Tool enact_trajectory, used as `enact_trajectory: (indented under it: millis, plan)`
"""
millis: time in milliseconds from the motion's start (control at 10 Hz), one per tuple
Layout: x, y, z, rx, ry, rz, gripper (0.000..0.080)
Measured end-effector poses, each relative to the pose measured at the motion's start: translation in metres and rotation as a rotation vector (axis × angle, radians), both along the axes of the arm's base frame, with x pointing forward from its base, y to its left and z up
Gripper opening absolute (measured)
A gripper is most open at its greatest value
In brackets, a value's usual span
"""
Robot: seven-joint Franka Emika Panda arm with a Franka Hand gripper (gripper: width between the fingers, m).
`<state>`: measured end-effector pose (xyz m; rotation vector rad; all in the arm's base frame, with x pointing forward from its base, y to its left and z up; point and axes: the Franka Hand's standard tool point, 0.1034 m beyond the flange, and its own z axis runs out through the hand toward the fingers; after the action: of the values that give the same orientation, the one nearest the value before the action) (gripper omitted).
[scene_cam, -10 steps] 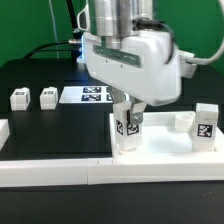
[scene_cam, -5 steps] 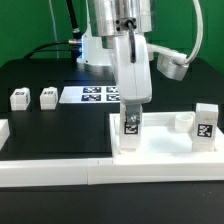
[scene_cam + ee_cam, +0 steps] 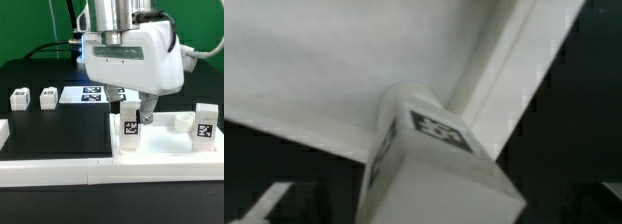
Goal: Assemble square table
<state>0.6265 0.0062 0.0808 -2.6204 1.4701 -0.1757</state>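
The white square table top [image 3: 160,148] lies at the exterior view's right, against the front rail. A white tagged leg [image 3: 130,127] stands upright in its near-left corner. My gripper [image 3: 133,110] comes down from above and is open around this leg's upper part. In the wrist view the same leg [image 3: 429,165] fills the middle with its tag showing, and the table top's surface [image 3: 313,70] and raised rim [image 3: 509,60] lie beyond it. A second leg [image 3: 205,122] stands upright at the top's right corner. Two loose legs [image 3: 18,98] [image 3: 47,97] lie at the left.
The marker board [image 3: 90,95] lies flat behind the table top, near the arm's base. A long white border rail [image 3: 60,170] runs along the front, and another rail piece [image 3: 3,130] sits at the left edge. A low white lump [image 3: 182,122] rises on the table top beside the right leg.
The wrist has turned about its vertical axis, one way and back, while staying on the corner leg. The leg stays upright in the same corner. The gripper has opened wider. Nothing else moved.
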Motion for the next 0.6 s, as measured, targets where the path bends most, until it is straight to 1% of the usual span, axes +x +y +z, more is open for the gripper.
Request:
enact_trajectory:
  millis: [200, 300, 400, 500, 600]
  plan:
    - [-0.0004, -0.0003, -0.0012, -0.034, -0.008, 0.184, 0.0648]
    - [-0.0017, 0.0008, -0.0040, -0.088, -0.003, 0.381, 0.0649]
    - [-0.0013, 0.0036, -0.0037, -0.135, 0.002, 0.559, 0.0649]
    - [-0.0017, 0.0051, -0.0036, -0.162, 0.010, 0.694, 0.0649]
    - [-0.0027, 0.0053, -0.0035, -0.176, 0.017, 0.776, 0.0649]
